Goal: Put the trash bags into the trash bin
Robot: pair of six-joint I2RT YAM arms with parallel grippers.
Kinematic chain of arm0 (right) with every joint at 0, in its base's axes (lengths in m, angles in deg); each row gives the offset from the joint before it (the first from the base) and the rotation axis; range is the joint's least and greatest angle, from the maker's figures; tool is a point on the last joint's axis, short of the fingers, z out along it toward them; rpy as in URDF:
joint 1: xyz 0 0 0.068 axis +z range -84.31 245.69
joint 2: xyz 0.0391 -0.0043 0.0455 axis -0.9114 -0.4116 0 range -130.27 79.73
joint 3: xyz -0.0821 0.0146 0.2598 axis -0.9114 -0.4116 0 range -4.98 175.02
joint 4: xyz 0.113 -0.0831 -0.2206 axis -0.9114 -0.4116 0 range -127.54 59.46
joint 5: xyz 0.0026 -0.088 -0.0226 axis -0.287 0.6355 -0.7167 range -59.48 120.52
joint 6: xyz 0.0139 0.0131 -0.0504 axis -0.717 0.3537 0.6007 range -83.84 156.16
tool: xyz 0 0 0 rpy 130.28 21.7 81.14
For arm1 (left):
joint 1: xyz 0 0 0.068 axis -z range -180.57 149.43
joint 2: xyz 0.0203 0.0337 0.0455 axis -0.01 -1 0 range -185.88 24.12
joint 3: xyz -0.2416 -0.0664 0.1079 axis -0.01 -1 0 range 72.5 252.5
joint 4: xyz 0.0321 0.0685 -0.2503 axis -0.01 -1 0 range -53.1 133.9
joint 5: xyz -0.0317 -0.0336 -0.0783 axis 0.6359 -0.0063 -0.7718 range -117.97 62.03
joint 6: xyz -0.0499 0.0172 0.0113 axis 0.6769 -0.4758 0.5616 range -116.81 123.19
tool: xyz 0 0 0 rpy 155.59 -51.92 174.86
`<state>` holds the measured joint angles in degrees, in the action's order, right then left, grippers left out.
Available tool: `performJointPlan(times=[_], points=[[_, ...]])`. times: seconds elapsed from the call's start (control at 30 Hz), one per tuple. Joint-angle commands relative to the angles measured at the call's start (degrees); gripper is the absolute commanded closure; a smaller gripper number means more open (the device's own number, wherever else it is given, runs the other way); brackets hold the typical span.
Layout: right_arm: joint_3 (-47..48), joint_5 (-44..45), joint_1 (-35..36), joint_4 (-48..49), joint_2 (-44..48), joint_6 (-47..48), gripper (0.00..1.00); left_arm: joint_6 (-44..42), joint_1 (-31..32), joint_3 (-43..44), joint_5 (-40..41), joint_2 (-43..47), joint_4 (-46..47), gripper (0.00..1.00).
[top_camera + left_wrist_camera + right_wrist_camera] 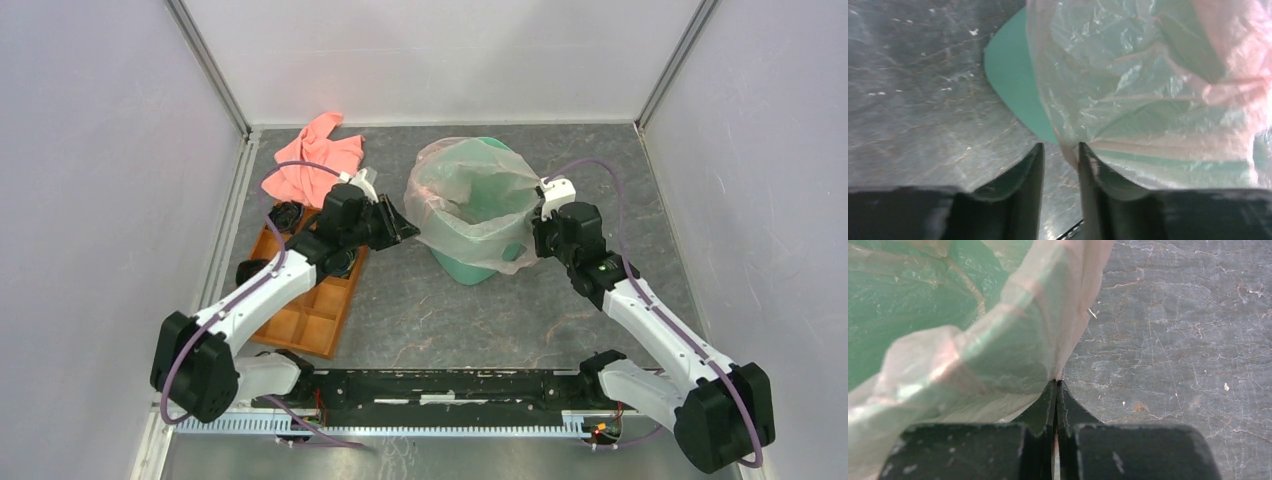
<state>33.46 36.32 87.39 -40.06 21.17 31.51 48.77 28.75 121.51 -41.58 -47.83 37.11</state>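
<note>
Trash bag [465,195] over bin [468,268]; right claw [1056,386] clenched on its edge; left claw [1060,147] parted.

Thin, crinkled, glossy film was seen in the trash bag [973,355]; smooth matt plastic in the trash bin [1013,75]; a rough, scratched tabletop [1173,340] right of the right claw [1055,384].

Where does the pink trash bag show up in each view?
Top external: trash bag over the trash bin, centre-back.
Left wrist: upper right, edge dropping between the left fingers.
Right wrist: left half, edge pinched by the right fingers.
Landmark: mint-green trash bin, bare in left wrist, seen through the film in right wrist.
</note>
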Motion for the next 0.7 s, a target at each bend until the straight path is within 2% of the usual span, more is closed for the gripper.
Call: performJointPlan(times=[0.0, 0.07, 0.13, 0.27, 0.33, 0.43, 0.6, 0.67], points=[[2.8, 1.2, -0.1, 0.0, 2.7, 0.5, 0.96, -4.8, -3.2, 1.5, 6.0, 8.3, -5.9, 0.5], [3.0, 2.1, -0.2, -0.2, 3.5, 0.8, 0.92, -5.1, -7.5, 2.3, 4.7, 10.6, -7.9, 0.32], [3.0, 2.6, -0.3, -0.3, 3.5, 1.0, 0.91, -5.2, -12.1, 3.1, 2.2, 11.1, -8.6, 0.21], [2.7, 1.6, -0.6, 0.3, 2.7, 0.7, 0.91, -1.3, -18.4, 5.5, -8.3, 5.0, -2.5, 0.06], [2.6, -0.2, -0.7, 0.7, 2.2, 0.5, 0.91, 4.7, -20.0, 7.1, -14.7, -0.8, 4.2, 0.01], [2.6, -1.7, -0.8, 1.0, 1.9, 0.4, 0.91, 11.2, -20.3, 10.4, -21.7, -11.0, 15.1, 0.0], [3.0, -2.1, -0.9, 0.9, 1.5, 0.7, 0.91, 18.8, -19.8, 17.5, -28.4, -25.0, 27.2, 0.0], [3.1, -2.7, -0.9, 0.9, 1.1, 0.8, 0.91, 23.3, -18.7, 19.0, -31.1, -29.8, 36.4, 0.0]])
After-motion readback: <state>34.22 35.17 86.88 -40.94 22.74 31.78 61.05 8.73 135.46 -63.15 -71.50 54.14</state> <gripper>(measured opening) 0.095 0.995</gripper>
